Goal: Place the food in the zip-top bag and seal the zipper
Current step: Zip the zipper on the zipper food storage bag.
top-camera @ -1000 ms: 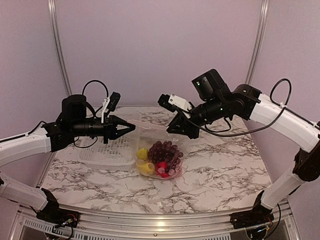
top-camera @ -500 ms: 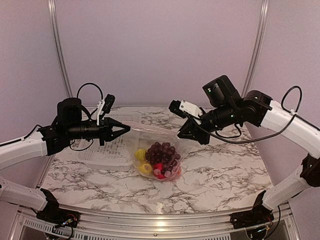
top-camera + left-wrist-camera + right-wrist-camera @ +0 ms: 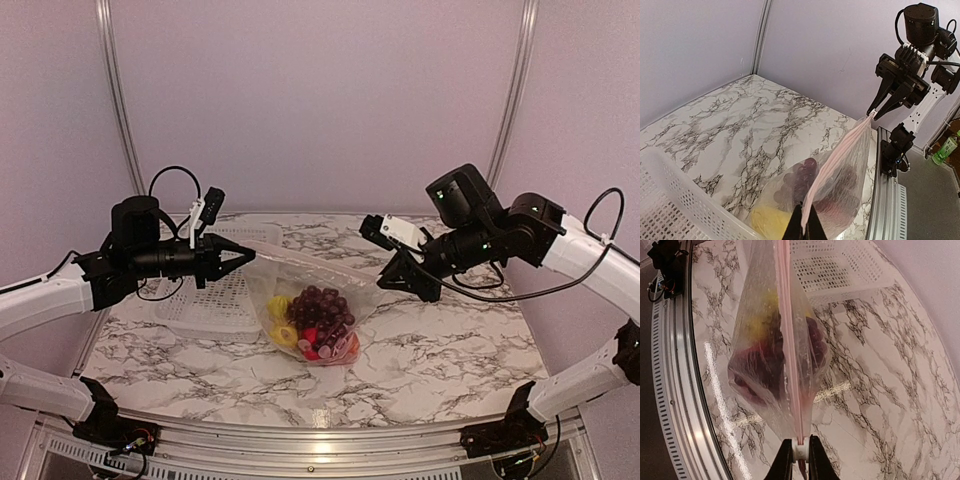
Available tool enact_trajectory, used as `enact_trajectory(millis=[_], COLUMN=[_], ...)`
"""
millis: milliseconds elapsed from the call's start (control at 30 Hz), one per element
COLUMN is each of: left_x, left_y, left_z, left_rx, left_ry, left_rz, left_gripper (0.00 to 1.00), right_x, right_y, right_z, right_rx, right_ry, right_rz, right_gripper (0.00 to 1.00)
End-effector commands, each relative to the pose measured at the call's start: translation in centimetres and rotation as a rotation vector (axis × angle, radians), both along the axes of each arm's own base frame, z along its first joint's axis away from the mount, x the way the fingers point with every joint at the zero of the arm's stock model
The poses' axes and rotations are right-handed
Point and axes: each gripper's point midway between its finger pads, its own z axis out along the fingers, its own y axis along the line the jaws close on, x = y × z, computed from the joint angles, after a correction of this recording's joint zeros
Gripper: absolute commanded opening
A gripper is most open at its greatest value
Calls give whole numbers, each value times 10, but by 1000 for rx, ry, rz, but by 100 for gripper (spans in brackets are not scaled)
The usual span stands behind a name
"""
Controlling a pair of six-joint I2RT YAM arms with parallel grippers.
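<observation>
The zip-top bag [image 3: 268, 283] sags over the marble table [image 3: 450, 340], food [image 3: 315, 322] bunched in its bottom, zipper [image 3: 789, 340] stretched straight. Only the right wrist view shows the white slider tab [image 3: 800, 452] pinched in the right gripper [image 3: 800, 461] — the left gripper [image 3: 803, 226] clamps the zipper's other end, near the white basket [image 3: 205, 300].

Soft even pinkish light, faint shadows; glare streaks on the marble table [image 3: 840, 387]
</observation>
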Motion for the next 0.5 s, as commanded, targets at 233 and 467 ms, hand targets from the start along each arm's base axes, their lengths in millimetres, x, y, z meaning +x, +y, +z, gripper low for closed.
enact_trajectory(millis=[233,467], left_x=[13,15], left_y=[7,4], left_z=[7,15], left_rx=[-36,-70], left_ry=[-5,-9], left_rz=[51,45], left_gripper=[0,0], right_x=[10,26], right_y=[22,80], right_z=[60,127], right_rx=[136,353], right_ry=[7,-6], right_rz=[10,114], right_gripper=[69,73])
